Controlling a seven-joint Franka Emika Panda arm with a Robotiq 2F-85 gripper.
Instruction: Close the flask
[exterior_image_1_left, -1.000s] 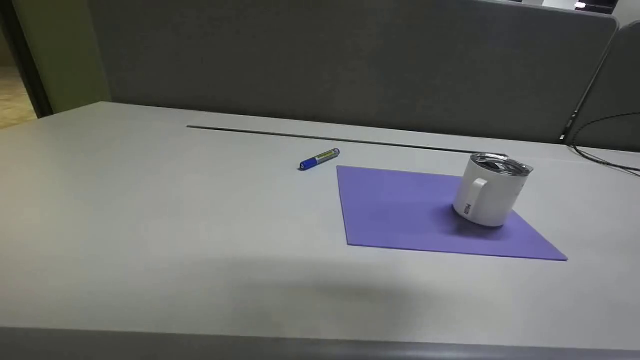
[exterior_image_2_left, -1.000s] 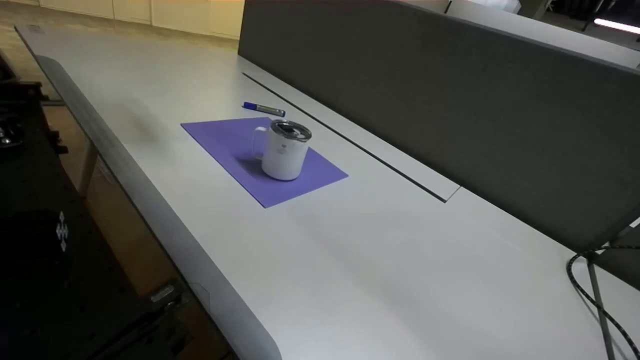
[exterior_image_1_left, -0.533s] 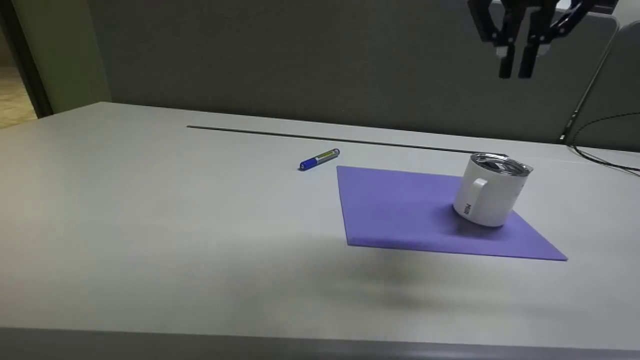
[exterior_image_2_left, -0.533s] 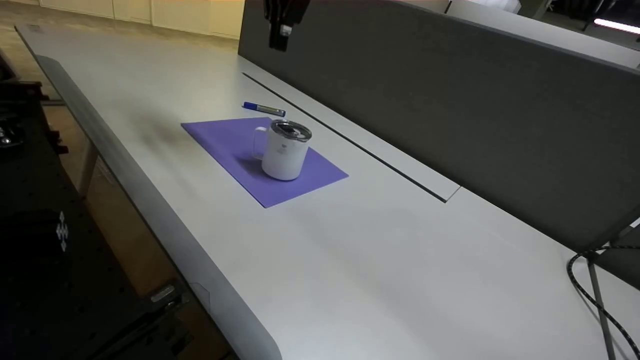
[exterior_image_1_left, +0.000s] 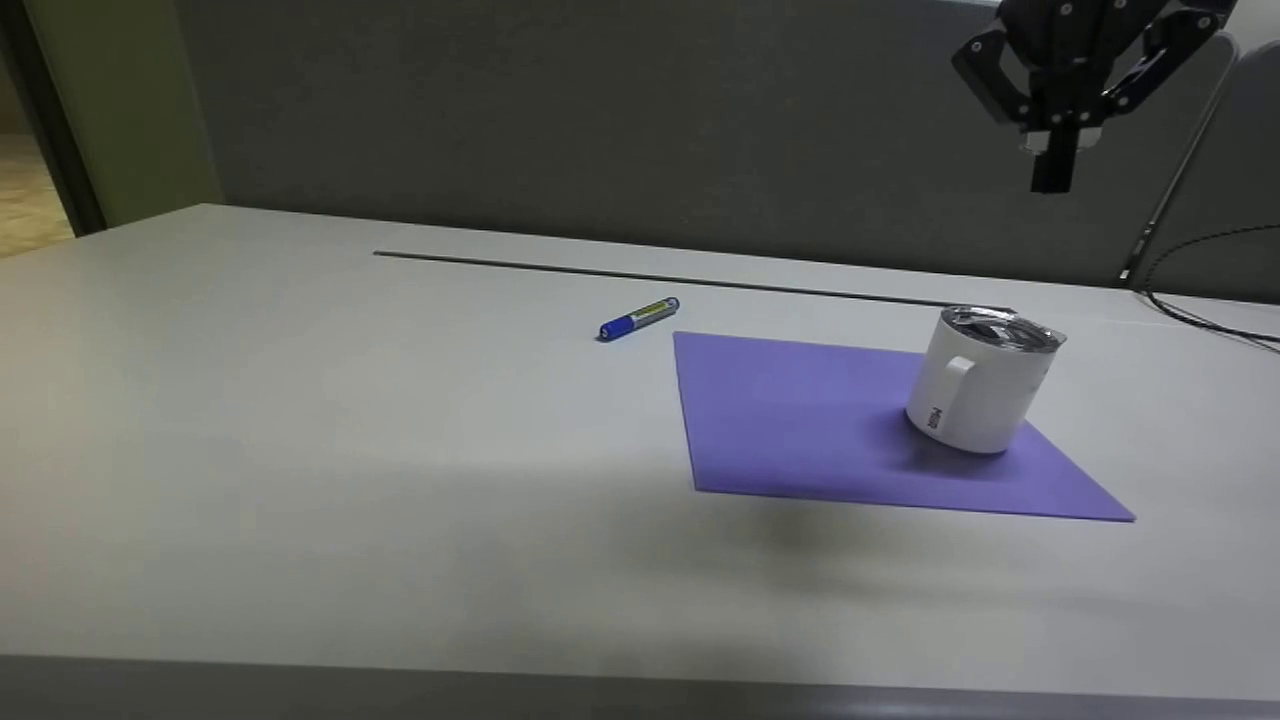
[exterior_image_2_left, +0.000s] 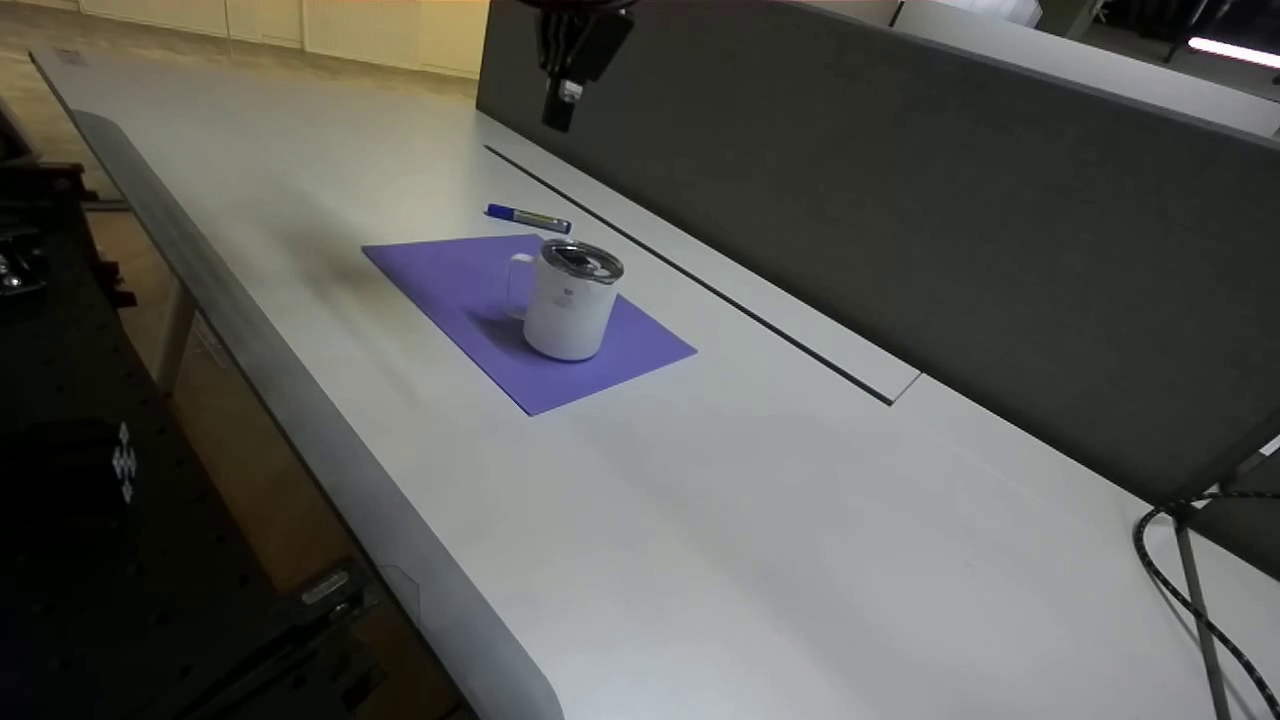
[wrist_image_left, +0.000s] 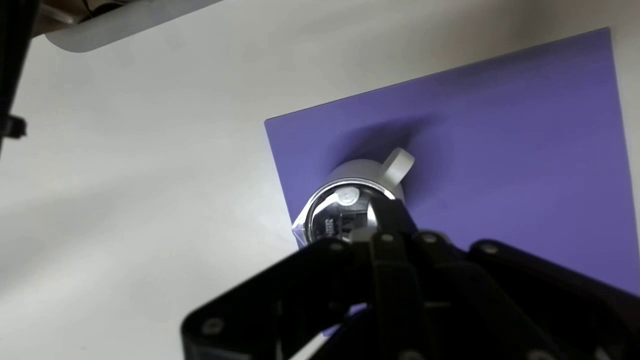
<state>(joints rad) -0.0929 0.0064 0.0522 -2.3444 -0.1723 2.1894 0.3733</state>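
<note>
Flask upright on purple mat, lid seated. Gripper above, well apart, drawn together, holding nothing. Likely approach step; next calls for lowering onto lid and probably pushing it closed.

Mug on mat, mat on counter; marker near mat's corner, on counter. My jaws above mug.

A flat, four-cornered purple mat lies on a white table. Near one corner — a slim blue-and-silver marker.
</note>
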